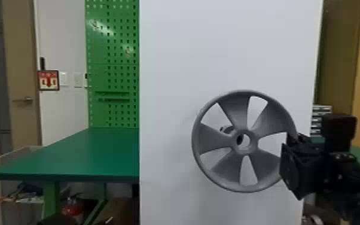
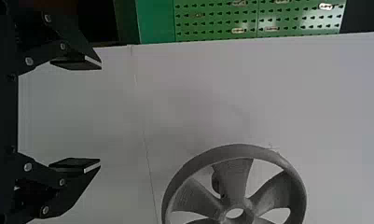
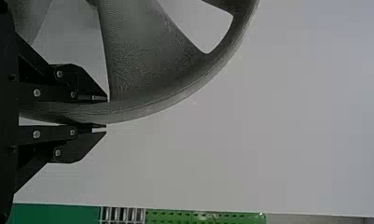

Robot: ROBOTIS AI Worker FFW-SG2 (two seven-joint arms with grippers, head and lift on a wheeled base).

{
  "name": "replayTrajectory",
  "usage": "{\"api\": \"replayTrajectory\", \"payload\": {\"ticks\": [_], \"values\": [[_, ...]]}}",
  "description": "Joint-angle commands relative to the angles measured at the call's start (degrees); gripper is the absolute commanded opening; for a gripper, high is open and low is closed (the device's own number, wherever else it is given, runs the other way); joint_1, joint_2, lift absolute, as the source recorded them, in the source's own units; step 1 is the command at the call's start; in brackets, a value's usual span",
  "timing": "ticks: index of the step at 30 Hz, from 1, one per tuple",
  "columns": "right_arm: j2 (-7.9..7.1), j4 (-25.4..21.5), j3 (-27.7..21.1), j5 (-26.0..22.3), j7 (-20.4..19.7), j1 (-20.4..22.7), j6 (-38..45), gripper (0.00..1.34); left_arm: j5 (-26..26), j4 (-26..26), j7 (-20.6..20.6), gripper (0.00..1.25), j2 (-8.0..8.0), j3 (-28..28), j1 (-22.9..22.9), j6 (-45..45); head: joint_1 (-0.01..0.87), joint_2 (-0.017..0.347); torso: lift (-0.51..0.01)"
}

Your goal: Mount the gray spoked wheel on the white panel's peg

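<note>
At the right of the head view, my right gripper point(image 1: 292, 140) holds the rim of the gray spoked wheel point(image 1: 209, 140) in front of the white panel point(image 1: 218, 51). The peg point(image 1: 226, 129) shows through a gap between spokes, up and left of the hub; the hub is not lined up with it from here. In the right wrist view my right gripper point(image 3: 105, 113) is shut on the rim of the wheel point(image 3: 142, 60). My left gripper point(image 2: 100, 114) stands open and holds nothing, apart from the wheel point(image 2: 236, 175); the peg point(image 2: 216, 182) is partly hidden behind a spoke.
A green table point(image 1: 98, 155) stands left of the panel, with a green pegboard point(image 1: 113, 68) behind it. Drawers point(image 1: 322, 109) and more green tabletop lie beyond the panel's right edge. A fire extinguisher point(image 1: 73, 208) sits below the left table.
</note>
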Motion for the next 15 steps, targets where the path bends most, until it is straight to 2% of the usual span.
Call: {"api": "replayTrajectory", "payload": {"ticks": [1, 15], "values": [[-0.01, 0.8, -0.1, 0.3, 0.0, -0.3, -0.7, 0.17, 0.0, 0.0, 0.0, 0.74, 0.0, 0.0, 0.0, 0.0, 0.123, -0.008, -0.404], [0.43, 5.1, 0.1, -0.3, 0.4, -1.6, -3.9, 0.17, -0.1, 0.0, 0.0, 0.74, 0.0, -0.1, 0.0, 0.0, 0.123, -0.008, -0.404]]}}
